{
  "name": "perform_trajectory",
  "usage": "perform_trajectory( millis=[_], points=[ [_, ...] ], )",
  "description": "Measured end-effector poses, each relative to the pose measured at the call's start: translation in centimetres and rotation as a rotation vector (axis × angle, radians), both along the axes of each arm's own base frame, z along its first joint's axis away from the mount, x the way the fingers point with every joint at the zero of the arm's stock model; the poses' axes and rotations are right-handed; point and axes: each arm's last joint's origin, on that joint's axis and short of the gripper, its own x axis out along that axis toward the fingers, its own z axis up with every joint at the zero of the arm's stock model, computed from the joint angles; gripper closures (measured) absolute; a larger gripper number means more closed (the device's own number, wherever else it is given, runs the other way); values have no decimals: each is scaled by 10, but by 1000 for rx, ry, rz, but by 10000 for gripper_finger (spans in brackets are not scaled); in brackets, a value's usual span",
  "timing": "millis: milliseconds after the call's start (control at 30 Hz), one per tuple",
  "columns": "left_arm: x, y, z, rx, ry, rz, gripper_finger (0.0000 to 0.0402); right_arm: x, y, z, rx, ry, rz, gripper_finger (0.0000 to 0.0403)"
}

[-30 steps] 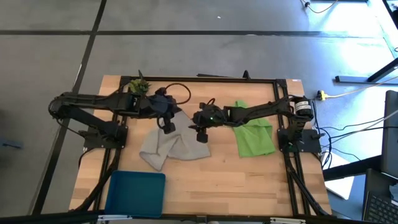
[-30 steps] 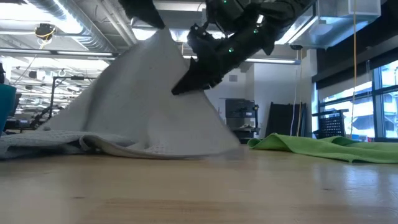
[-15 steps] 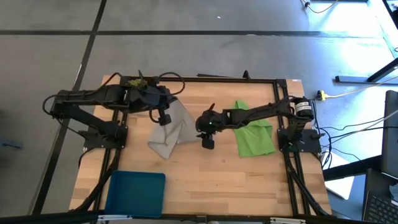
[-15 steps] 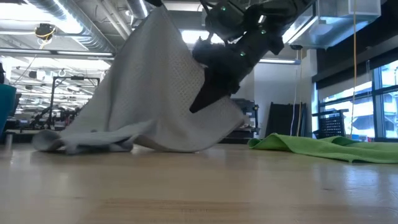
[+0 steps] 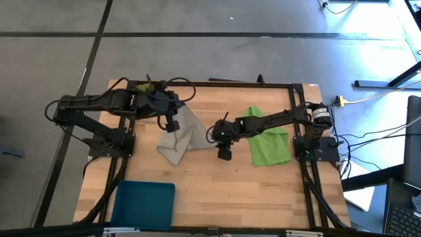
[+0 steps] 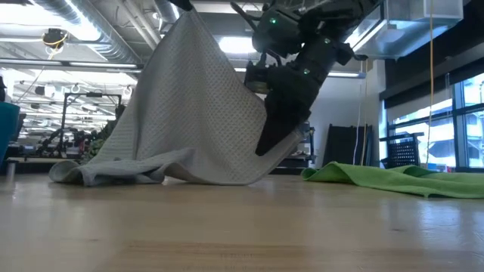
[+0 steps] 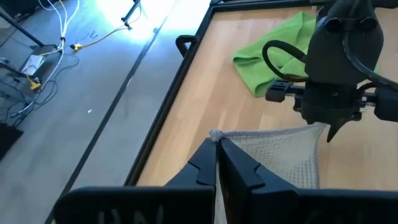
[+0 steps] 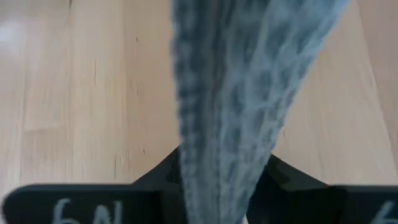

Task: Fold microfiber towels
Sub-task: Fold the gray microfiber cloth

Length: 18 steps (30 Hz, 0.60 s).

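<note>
The light grey towel [image 5: 184, 138] hangs like a tent [image 6: 189, 113] from my left gripper [image 7: 217, 146], which is raised at the table's far left and shut on one corner. The towel's lower folds [image 6: 113, 172] rest on the wood. My right gripper [image 5: 225, 154] points steeply down at the towel's right-hand edge [image 6: 266, 147] and has cloth between its fingers [image 8: 217, 180]. The lime green towel [image 5: 268, 141] lies crumpled and flat on the table to the right, untouched. My left gripper pinches a corner of the grey towel [image 7: 215, 135] between its two fingertips, coming from the table's left and slanting down. The cloth hangs below it, sloping down toward the table. My right gripper has the towel's sloping right edge [image 8: 214, 124] between its two fingers, coming from above. The cloth fills the gap; one layer or several, I cannot tell.
A blue tray [image 5: 143, 204] sits at the near left corner. A small green plant sprig [image 5: 146, 87] stands at the far left behind my left arm. Bare wood [image 5: 230, 197] stretches along the near edge between tray and right arm base.
My left gripper has risen and drawn back toward the far left, lifting the grey towel's corner. The towel, already partly lifted a second ago, now stands as a taller drape with its lower part gathered in slightly. My right gripper has moved toward the near right and tipped downward.
</note>
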Motion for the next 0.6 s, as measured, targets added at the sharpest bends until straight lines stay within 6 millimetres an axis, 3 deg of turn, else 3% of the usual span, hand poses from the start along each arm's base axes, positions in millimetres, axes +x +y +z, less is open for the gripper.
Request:
perform_trajectory(
  millis=[200, 367, 600],
  points=[
    [-2, 1, -3, 2, 27, 33, 401, -1, 0, 0, -104, 11, -50, 391],
    [-6, 1, -7, -32, 58, 70, 401, -7, 2, 10, -182, 28, -48, 394],
    [-9, 2, -9, -46, 71, 116, 401, -22, 2, 75, -220, -111, -21, 397]
  ],
)
